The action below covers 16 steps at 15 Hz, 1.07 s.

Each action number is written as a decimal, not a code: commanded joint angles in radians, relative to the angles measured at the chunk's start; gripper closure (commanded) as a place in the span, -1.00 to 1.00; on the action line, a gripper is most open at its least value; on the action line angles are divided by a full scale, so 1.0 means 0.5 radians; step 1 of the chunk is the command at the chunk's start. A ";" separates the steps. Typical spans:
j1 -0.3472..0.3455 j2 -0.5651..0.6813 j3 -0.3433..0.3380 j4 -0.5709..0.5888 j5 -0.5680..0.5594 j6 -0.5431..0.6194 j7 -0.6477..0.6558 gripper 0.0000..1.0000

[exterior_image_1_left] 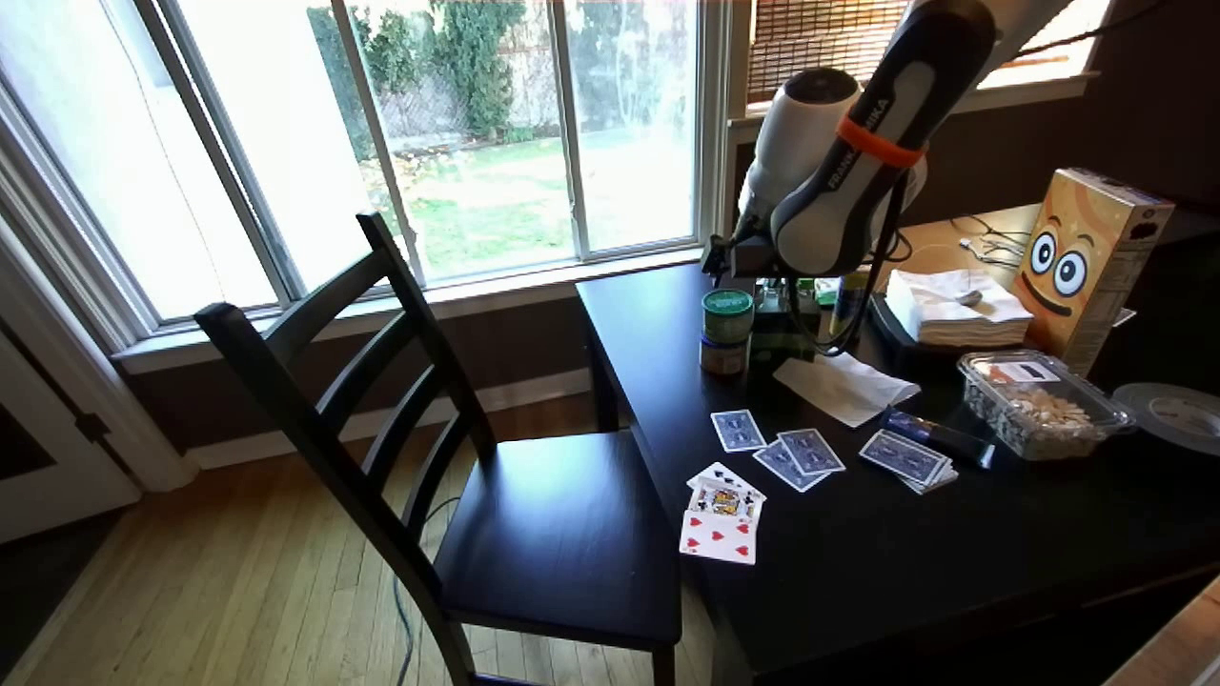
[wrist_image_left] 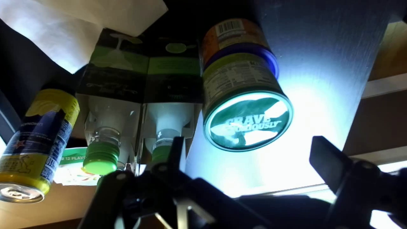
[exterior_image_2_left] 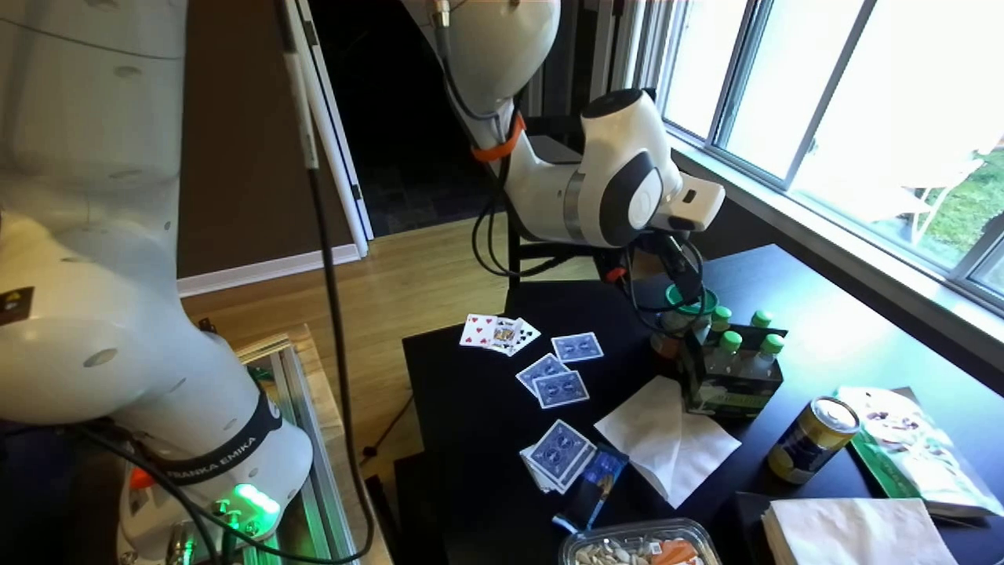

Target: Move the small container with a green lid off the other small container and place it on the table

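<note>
Left to right in your wrist view, you have a yellow-and-blue can with print too small to read, a packet showing "R 12 FLAVO", and a dark carton of green-capped bottles. Close beside the carton is your green-lidded tub, stacked on the lower tub; glare eats part of the lid, but you can read "RAVE" above a word ending "IOUSLY". The lower tub's orange label carries a barcode. Your gripper frames the lid in that view, its fingers spread wide and holding nothing. In an exterior view, you have the chair by the table, then playing cards, some face up with hearts showing, others blue-backed. Behind them, above the stacked tubs and the carton, the arm reads "FRANK" and "MIKA" either side of an orange band. Further right you find a loose napkin, a dark wrapped bar, a napkin stack, a clear tray whose label you cannot read, and a tan box with cartoon eyes.
</note>
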 commanded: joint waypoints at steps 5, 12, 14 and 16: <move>0.129 0.340 -0.119 0.262 -0.005 0.081 0.065 -1.00; 0.166 0.436 -0.146 0.342 -0.010 0.121 0.054 -1.00; 0.173 0.460 -0.158 0.364 -0.017 0.130 0.047 -1.00; 0.193 0.479 -0.180 0.381 -0.018 0.139 0.048 -1.00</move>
